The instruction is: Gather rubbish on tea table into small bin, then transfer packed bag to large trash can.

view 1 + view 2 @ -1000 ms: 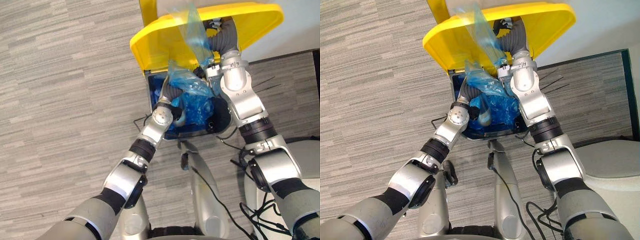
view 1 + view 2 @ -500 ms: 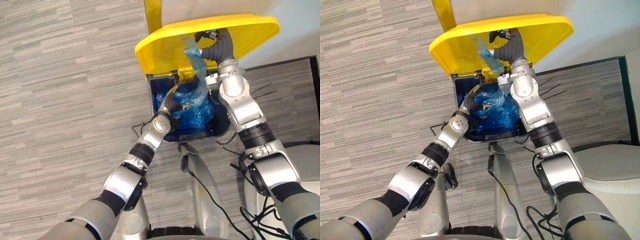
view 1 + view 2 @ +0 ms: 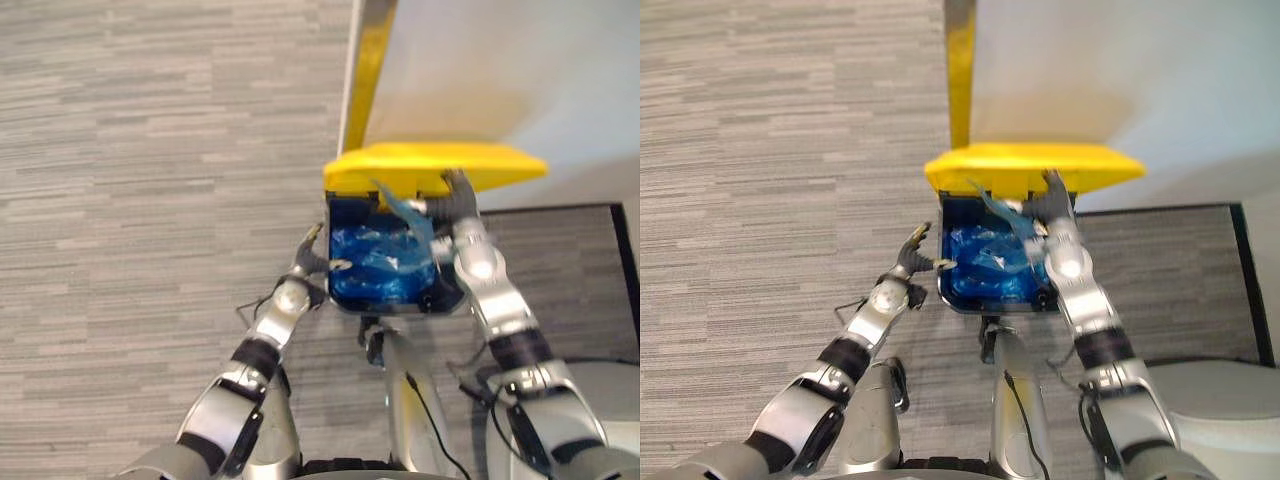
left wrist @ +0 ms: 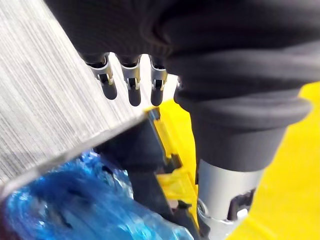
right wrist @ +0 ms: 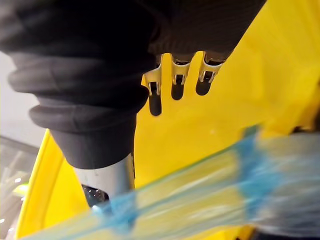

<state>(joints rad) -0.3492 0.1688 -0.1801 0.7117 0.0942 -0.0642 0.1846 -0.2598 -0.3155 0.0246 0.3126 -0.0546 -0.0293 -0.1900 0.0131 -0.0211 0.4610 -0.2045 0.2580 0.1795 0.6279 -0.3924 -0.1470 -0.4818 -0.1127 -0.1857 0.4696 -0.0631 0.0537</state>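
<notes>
The large trash can [image 3: 343, 214] has a dark blue body, and its yellow lid [image 3: 430, 164] is raised. The blue packed bag [image 3: 376, 270] lies inside it. A thin tail of the bag [image 3: 402, 208] stretches up toward my right hand [image 3: 458, 194], which is under the lid. In the right wrist view its fingers [image 5: 174, 85] are straight against the yellow lid [image 5: 240, 75], and the blue tail [image 5: 200, 195] runs across close by. My left hand [image 3: 311, 260] is outside the can's left rim, open with spread fingers [image 4: 131, 86] and holding nothing.
The can stands against a white wall [image 3: 500, 70] with a yellow vertical strip [image 3: 368, 70] at its corner. Grey carpet [image 3: 150, 200] stretches to the left. A dark-edged floor area [image 3: 580, 260] lies to the right of the can.
The camera has shifted. My left hand has come out of the can to its left rim. The bag, earlier lifted over the opening, now lies down inside.
</notes>
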